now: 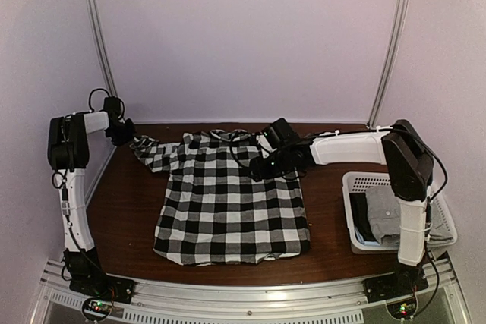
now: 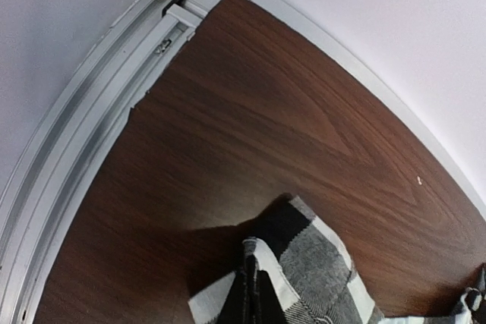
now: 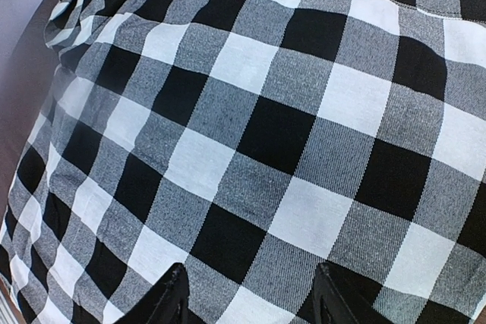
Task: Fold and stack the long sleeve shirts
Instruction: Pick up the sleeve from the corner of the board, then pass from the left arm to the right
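With fingers pressed fully together, pinching the end of a sleeve (image 1: 152, 152) of the checked shirt (image 1: 228, 202) in the left gripper (image 1: 125, 136), out at the far left corner of the table (image 1: 125, 210). Showing up from the left wrist as cuff cloth gathering into a raised ridge at the bottom edge of that view, with bare brown wood running beyond it to the metal rail (image 2: 83, 134) along the wall. Reaching outward to the left from the shoulder, that sleeve, lying a little crumpled on the wood.

Hovering the right gripper (image 1: 255, 168) low over the upper right part of the same shirt, near the collar end, with its two black fingers (image 3: 171, 297) standing well apart and only black, white and grey checks showing between them. Not being able to tell whether the tips are touching the cloth.

Lying spread flat across the middle of the table, hem toward the arms' bases and collar toward the far wall.

Sitting crumpled inside the white lattice basket (image 1: 357, 184) at the right side of the table, just beside the right arm's upright link: the grey shirt (image 1: 383, 214), with something dark (image 1: 361, 221) lying against it on the left, too small to be making out.
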{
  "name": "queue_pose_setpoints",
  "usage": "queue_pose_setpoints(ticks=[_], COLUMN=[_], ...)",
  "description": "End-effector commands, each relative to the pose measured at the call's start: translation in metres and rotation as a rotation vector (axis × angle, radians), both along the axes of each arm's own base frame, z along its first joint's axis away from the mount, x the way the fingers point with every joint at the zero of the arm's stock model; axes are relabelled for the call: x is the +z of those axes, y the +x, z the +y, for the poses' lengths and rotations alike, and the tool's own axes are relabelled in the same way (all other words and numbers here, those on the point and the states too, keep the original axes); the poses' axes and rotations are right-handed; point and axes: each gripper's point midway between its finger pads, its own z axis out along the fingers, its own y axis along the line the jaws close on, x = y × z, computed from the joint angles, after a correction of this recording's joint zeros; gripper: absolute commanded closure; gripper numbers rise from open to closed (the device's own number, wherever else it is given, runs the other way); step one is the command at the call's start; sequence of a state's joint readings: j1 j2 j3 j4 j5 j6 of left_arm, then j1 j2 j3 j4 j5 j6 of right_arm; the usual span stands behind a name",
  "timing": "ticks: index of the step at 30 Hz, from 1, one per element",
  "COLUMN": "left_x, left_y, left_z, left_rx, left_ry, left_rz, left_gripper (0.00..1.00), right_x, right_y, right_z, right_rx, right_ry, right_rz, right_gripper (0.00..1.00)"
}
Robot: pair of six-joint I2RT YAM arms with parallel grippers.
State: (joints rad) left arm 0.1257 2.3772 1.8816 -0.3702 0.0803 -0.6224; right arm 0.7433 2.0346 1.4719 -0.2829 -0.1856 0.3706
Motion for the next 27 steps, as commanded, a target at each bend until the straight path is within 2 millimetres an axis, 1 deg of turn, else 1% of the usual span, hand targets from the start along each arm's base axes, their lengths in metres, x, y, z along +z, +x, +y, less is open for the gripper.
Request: queue_pose_setpoints(ticks=[1,2,3,4,5,9,10,11,14,17,19,22,24,27], left_x=[0.074,0.084,0.093,0.107,0.115,0.136,0.139,0.142,0.149,0.156,0.16,0.161,0.158,0.153], left_y=[-0.008,-0.012,-0.016,-0.022,-0.026,-0.047,-0.052,-0.058,-0.077,-0.098,-0.11,-0.127,-0.136,-0.148], left_z=[-0.022,-0.029,-0.039,-0.05,-0.061,-0.108,-0.113,-0.131,-0.171,-0.222,-0.25,-0.283,-0.299,-0.319], left_rx=[-0.09,-0.111,-0.139,-0.168,-0.2,-0.324,-0.342,-0.381,-0.469,-0.57,-0.633,-0.707,-0.731,-0.76], left_ry=[-0.037,-0.041,-0.051,-0.06,-0.069,-0.079,-0.086,-0.097,-0.155,-0.215,-0.238,-0.285,-0.316,-0.369], left_rz=[-0.12,-0.131,-0.144,-0.164,-0.175,-0.198,-0.202,-0.202,-0.2,-0.201,-0.201,-0.192,-0.178,-0.162], left_gripper=[1.0,1.0,1.0,1.0,1.0,1.0,1.0,1.0,1.0,1.0,1.0,1.0,1.0,1.0], right_x=[0.022,0.025,0.027,0.03,0.034,0.054,0.061,0.067,0.086,0.107,0.117,0.132,0.138,0.138], right_y=[0.008,0.009,0.011,0.012,0.014,0.02,0.021,0.022,0.023,0.023,0.023,0.021,0.018,0.017], right_z=[-0.006,-0.006,-0.005,-0.005,-0.004,0.004,0.005,0.007,0.014,0.023,0.029,0.039,0.046,0.06], right_rx=[-0.036,-0.04,-0.043,-0.046,-0.048,-0.041,-0.039,-0.035,-0.018,0.013,0.028,0.055,0.069,0.079], right_ry=[0.032,0.035,0.042,0.048,0.058,0.112,0.129,0.146,0.208,0.285,0.323,0.383,0.41,0.434], right_rz=[-0.059,-0.069,-0.08,-0.091,-0.103,-0.157,-0.17,-0.184,-0.23,-0.282,-0.305,-0.331,-0.35,-0.344], right_gripper=[0.44,0.43,0.43,0.44,0.44,0.43,0.44,0.43,0.43,0.42,0.41,0.39,0.37,0.36])
